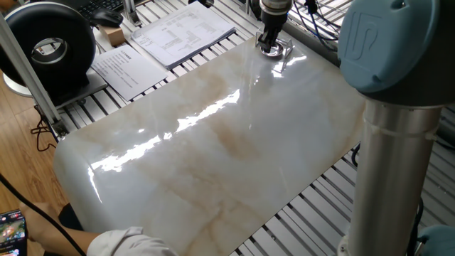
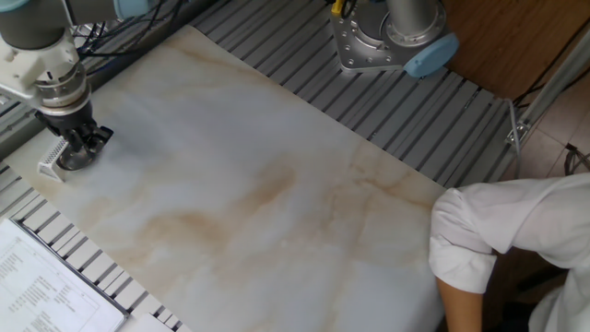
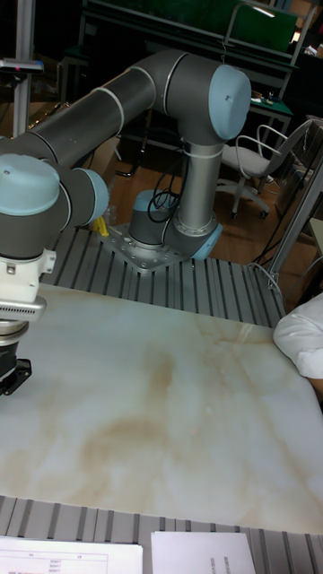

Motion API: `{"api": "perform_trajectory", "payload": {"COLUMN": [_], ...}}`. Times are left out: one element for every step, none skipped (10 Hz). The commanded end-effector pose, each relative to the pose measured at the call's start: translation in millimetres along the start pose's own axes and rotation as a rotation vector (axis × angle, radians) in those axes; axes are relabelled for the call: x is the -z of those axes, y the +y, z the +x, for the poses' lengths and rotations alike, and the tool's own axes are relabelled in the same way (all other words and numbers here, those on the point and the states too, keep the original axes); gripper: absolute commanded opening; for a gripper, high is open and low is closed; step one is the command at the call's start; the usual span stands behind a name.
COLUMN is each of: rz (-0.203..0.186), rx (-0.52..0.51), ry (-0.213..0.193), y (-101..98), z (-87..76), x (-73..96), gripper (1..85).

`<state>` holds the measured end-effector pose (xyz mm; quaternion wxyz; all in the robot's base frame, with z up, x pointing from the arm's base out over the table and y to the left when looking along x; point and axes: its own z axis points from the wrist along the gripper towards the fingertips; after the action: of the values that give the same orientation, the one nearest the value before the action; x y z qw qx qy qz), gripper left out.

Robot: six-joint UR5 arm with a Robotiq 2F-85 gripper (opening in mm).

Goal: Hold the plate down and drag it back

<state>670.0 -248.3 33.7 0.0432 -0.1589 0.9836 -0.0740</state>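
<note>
Plate [image 1: 274,50] mostly hidden under hand [image 1: 269,44]; finger gap unreadable.

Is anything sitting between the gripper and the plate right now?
Nothing visible does. The gripper is down right over the plate at the marble slab's far corner, its fingers appearing to press on it. A small white ridged piece lies beside the plate, not between them.

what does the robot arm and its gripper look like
The arm is a chain of silver-grey metal tubes with light blue plastic caps at the joints, one embossed with a logo. A white ring sits above the small black two-finger gripper. Black cables run near its bolted base.
</note>
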Motion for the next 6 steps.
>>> {"api": "perform_trajectory", "payload": {"rz": [0.021,0.020,0.007,-0.023,-0.044,-0.039], "rx": [-0.006,-0.007,-0.024,-0.052,-0.067,-0.068], "ry": [-0.015,-0.012,0.013,0.023,0.020,0.014], "y": [0.2,1.3,4.6,12.5,18.0,16.6], "z": [-1.8,-0.3,5.9,8.3,7.3,5.7], "x": [-7.0,1.1,4.0,4.1,4.2,4.1], "gripper": [32.3,32.3,32.0,31.3,31.3,31.3]}}
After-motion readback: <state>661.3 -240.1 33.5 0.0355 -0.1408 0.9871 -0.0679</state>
